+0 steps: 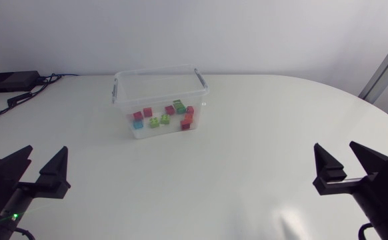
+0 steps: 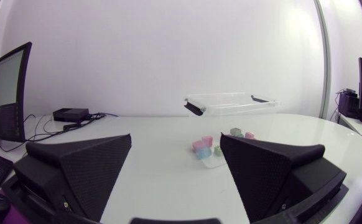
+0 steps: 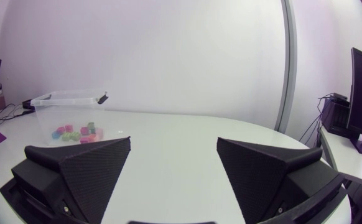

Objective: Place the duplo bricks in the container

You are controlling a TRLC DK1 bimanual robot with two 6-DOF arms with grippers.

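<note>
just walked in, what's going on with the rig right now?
Nothing is being handled at the moment. Every brick I can see is among the coloured bricks already lying inside the clear container at the far side of the table. The left gripper and the right gripper sit at the near corners, well short of the container, fingers open with nothing between them. Judging by that, the job looks done or close to it.

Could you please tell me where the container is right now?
Head view: the container stands far across the table, slightly left of centre, duplo bricks inside it.
</note>
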